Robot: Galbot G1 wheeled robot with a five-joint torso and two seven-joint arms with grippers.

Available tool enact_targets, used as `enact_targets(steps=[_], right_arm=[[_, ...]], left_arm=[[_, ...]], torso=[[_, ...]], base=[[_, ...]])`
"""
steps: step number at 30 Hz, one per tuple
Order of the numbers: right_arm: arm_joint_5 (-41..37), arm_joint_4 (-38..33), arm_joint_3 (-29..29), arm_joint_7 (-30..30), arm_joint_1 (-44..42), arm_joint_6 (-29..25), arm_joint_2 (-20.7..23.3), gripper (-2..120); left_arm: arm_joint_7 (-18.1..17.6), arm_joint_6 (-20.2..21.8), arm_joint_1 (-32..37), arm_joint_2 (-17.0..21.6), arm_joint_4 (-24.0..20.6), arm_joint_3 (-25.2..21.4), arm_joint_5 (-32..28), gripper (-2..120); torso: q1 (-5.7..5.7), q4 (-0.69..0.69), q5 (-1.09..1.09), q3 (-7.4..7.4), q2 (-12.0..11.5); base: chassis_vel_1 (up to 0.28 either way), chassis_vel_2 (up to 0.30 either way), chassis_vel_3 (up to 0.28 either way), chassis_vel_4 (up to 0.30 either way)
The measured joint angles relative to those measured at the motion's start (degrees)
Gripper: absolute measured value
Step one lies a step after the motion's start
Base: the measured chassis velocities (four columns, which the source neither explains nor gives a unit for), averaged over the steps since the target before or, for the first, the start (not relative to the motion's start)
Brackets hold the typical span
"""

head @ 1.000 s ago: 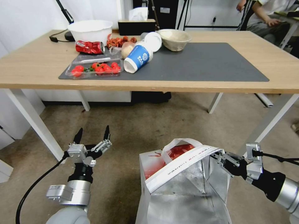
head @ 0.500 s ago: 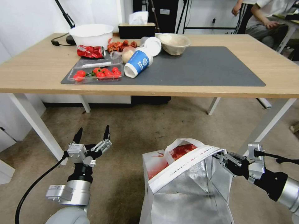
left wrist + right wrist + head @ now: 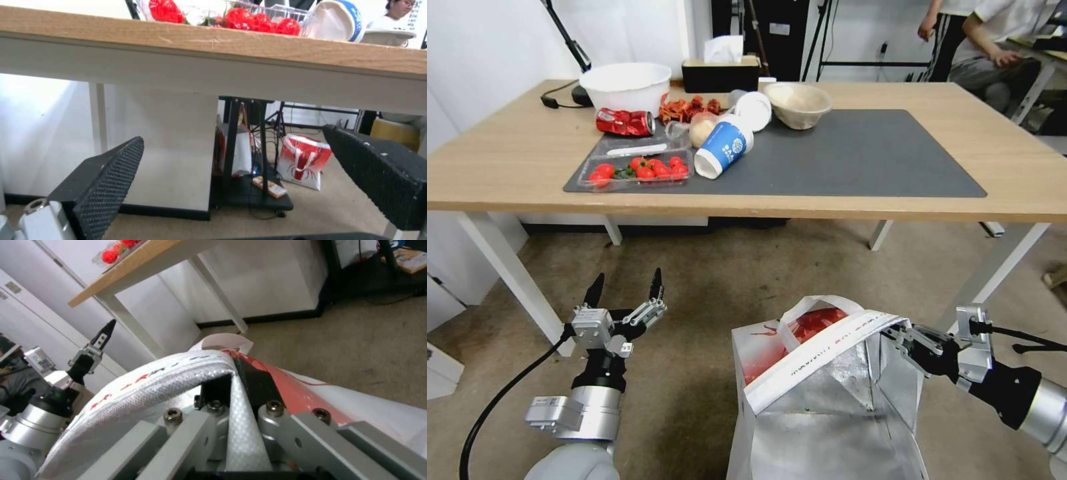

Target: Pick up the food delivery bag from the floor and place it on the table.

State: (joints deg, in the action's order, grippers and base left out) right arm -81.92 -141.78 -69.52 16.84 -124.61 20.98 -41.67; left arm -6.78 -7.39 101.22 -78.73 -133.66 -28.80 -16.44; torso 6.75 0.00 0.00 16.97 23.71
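One R gripper (image 3: 902,335) clamps bag strap (image 3: 820,350), red lettering unreadable

Bright, even indoor light with soft shadows.
The table (image 3: 520,160) cast a soft, dim shadow on the floor (image 3: 747,280) beneath it, while the foil inside the bag (image 3: 827,413) gave off pale glare. Straight edges bowed toward the corners of the head view. In the left wrist view the near fingers (image 3: 102,186) were blurred; in the right wrist view the strap (image 3: 146,380) was washed out and soft.
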Motion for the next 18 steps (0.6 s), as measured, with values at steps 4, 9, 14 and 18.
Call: enact_targets(steps=[4,9,14,18], right_arm=[[0.0,-0.1,0.1,0.0,0.0,0.0,-0.1,0],[0.1,-0.2,0.1,-0.1,0.0,0.0,-0.2,0],[0.0,-0.3,0.0,-0.2,0.0,0.0,-0.1,0],[0.0,-0.3,0.0,-0.2,0.2,0.0,-0.1,0]], left_arm=[[0.0,0.0,0.0,0.0,0.0,0.0,0.0,100],[0.0,0.0,0.0,-0.1,0.0,0.0,0.1,100],[0.0,0.0,-0.1,-0.1,-0.1,0.0,0.1,100],[0.1,0.2,0.0,-0.1,-0.2,0.0,0.1,100]], torso=[[0.3,0.0,0.0,0.65,0.9],[0.73,0.0,0.0,1.45,2.2],[1.13,0.0,0.0,2.19,3.3],[1.48,0.0,0.0,2.75,4.2]], base=[[0.0,0.0,0.0,0.0],[0.0,0.0,0.0,0.0],[0.0,0.0,0.0,0.0],[0.0,0.0,0.0,0.0]])
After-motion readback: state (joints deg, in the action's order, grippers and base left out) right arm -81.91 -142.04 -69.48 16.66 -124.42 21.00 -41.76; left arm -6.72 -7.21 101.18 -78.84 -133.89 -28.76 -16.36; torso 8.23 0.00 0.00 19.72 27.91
